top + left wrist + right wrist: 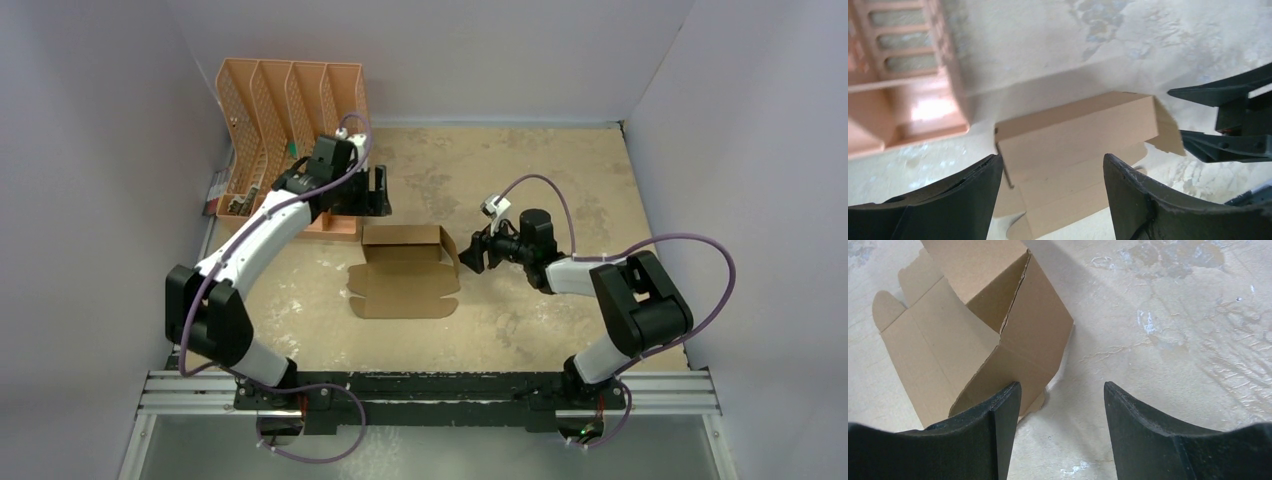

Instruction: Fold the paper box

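The paper box (405, 270) sat partly folded near the middle of the tabletop (560, 170), its far walls raised and its near flaps lying flat. Just right of the box, the right claw (468, 252) hung released, holding nothing. Just beyond the box's far left corner, the left claw (378, 190) was likewise spread and empty. The orange file organiser (290, 110) stood farther beyond the box on that side.
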### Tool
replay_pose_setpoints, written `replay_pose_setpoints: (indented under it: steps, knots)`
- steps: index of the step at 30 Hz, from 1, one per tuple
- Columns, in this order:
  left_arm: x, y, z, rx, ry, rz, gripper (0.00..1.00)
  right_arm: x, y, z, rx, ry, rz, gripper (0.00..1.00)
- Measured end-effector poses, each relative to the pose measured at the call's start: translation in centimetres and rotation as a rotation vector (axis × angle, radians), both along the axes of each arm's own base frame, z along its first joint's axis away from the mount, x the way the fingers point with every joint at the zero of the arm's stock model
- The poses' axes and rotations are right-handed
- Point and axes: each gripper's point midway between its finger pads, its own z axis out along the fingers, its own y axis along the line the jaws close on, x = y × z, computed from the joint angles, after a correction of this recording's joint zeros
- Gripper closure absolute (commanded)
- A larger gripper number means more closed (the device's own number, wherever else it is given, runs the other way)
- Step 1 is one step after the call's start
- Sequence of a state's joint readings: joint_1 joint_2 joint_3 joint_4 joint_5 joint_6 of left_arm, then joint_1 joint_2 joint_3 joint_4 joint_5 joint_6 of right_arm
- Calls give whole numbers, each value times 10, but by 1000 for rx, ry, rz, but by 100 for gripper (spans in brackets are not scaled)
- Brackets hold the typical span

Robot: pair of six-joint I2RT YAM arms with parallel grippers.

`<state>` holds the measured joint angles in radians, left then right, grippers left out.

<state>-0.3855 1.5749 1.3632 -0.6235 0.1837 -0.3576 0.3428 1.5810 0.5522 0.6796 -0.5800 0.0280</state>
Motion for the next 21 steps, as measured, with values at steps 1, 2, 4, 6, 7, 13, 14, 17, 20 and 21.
replay_pose_setpoints:
  steps: [1, 2, 4, 6, 7, 13, 14, 17, 20, 21]
  knots:
    - [-4, 8, 0, 10, -5, 30, 26, -1, 1, -1, 2, -1, 4, 35]
    - [-9, 14, -2, 16, -2, 55, 26, -3, 2, -1, 5, -4, 10, 35]
    - [-15, 21, -11, 24, 17, 94, 26, -4, 3, 1, 12, -12, 18, 35]
    - [-18, 23, -24, 29, 44, 117, 26, -3, 4, 3, 17, -26, 22, 35]
    - [-20, 24, -33, 29, 63, 126, 26, -3, 5, 4, 21, -35, 26, 35]
    - [-27, 22, -62, 16, 132, 155, 27, -8, 15, 8, 40, -76, 60, 35]
    - [-26, 21, -63, 11, 137, 156, 27, -8, 18, 9, 45, -85, 70, 35]
    - [-25, 16, -65, -12, 143, 153, 28, -10, 26, 7, 52, -98, 96, 35]
    - [-26, 11, -66, -38, 153, 142, 28, -13, 32, 2, 53, -103, 112, 35]
    - [-27, 10, -65, -46, 156, 140, 28, -14, 34, 1, 52, -106, 117, 35]
